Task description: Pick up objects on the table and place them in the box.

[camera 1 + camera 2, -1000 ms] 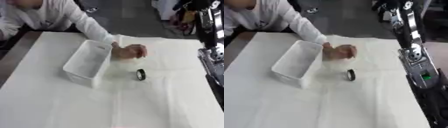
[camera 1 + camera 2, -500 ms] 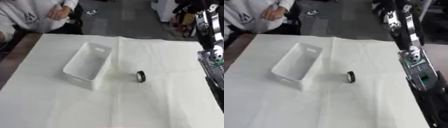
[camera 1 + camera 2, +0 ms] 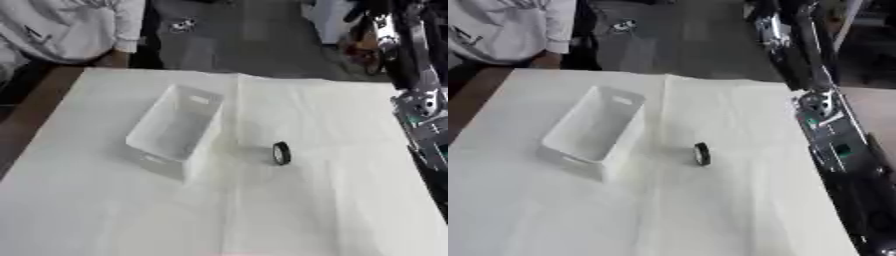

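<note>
A white open-topped box (image 3: 158, 161) stands askew on the white table (image 3: 332, 210), left of the middle; I see nothing inside it. A small black ring (image 3: 280, 153), like a roll of tape, stands on its edge just to the right of the box, a short gap away. My right arm (image 3: 833, 140), black and silver with a green patch, runs down along the table's right edge. Its hand shows near the top right of the left view, and no left arm or left hand shows.
A person in a white top (image 3: 74, 27) stands past the table's far left corner, touching nothing on it. Dark floor and equipment lie beyond the far edge. The table's brown left edge (image 3: 26, 135) is bare of cloth.
The person's hand, which was by the box's far end above the ring, has drawn back off the table. The box and the ring stay in place.
</note>
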